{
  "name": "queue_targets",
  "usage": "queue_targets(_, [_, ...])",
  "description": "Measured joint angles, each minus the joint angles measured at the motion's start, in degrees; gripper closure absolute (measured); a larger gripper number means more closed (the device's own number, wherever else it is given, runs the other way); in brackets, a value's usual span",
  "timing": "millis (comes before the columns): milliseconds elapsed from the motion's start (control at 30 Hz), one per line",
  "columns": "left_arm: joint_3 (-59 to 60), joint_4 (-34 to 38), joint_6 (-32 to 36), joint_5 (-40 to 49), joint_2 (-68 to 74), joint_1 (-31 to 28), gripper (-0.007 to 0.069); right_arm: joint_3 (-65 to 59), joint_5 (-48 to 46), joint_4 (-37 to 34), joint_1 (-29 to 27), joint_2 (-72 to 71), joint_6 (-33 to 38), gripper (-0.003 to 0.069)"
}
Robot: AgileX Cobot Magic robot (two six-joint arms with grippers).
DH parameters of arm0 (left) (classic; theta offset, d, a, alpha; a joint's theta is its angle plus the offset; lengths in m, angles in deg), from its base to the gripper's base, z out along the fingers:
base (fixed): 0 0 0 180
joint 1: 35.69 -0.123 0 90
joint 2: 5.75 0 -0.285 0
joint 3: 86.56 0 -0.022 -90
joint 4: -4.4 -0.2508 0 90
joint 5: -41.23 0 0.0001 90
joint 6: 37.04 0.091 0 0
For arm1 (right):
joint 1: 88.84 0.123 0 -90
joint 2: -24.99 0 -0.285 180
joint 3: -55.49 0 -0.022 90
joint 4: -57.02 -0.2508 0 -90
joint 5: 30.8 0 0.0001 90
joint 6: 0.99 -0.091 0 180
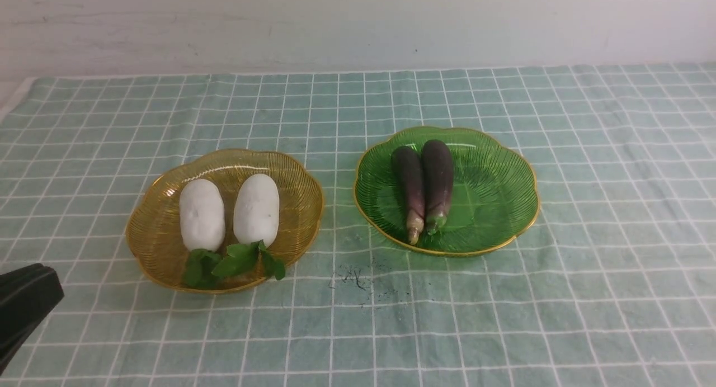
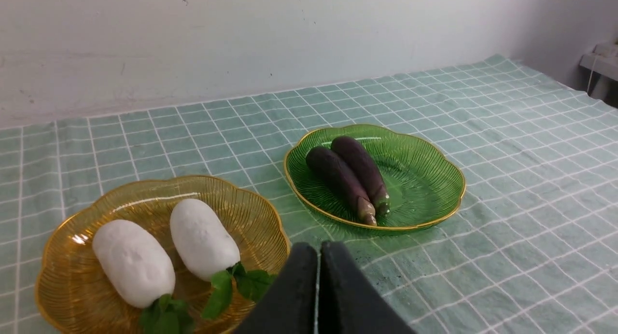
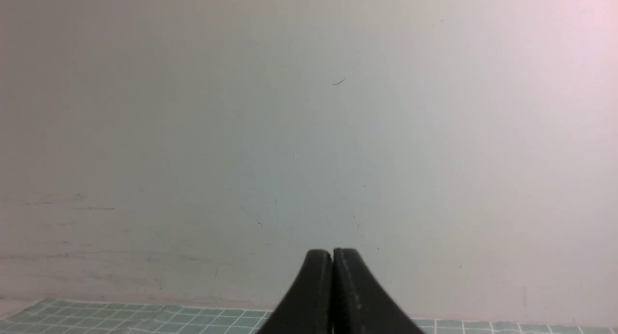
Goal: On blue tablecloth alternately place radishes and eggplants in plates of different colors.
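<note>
Two radishes lie side by side in the amber plate, with their leafy ends toward me. Two eggplants lie side by side and touching in the green plate, stems toward me. The plates sit apart, amber on the left, green on the right and a little further back.

Both rest on the blue tablecloth, which covers the desk back to a plain pale wall. A dark smudge marks the cloth between the plates, on the near side.

My left hand is on the near side of the amber plate and apart from it. Its fingers are pressed together and hold nothing.

My right hand is also closed and empty. It points at the wall over the far edge of the cloth, and I cannot tell where it stands relative to the plates.
</note>
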Motion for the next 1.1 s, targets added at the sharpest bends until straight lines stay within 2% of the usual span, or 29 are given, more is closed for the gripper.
queue_targets(300, [0.08, -1.17, 0.55, 1.68, 0.0, 0.0, 0.0632, 0.0, -0.15, 0.0, 0.0, 0.0, 0.0, 0.0673])
queue_targets(433, [2.43, -3.75, 0.46, -1.54, -1.17, -0.08, 0.0632, 0.0, -0.16, 0.0, 0.0, 0.0, 0.0, 0.0673])
queue_targets(533, [6.93, -6.08, 0.01, -6.96, -4.07, -2.52, 0.0632, 0.0, -0.16, 0.0, 0.0, 0.0, 0.0, 0.0673])
queue_targets(767, [26.22, -6.61, 0.22, -16.18, -16.77, -15.27, 0.0632, 0.0, -0.21, 0.0, 0.0, 0.0, 0.0, 0.0673])
queue_targets(900, [32.71, -6.68, 0.22, -16.46, -17.75, -16.97, 0.0632, 0.0, -0.27, 0.0, 0.0, 0.0, 0.0, 0.0673])
queue_targets(1100, [33.1, -6.68, 0.22, -10.81, -17.75, -17.02, 0.0632, 0.0, -0.38, 0.0, 0.0, 0.0, 0.11, 0.0673])
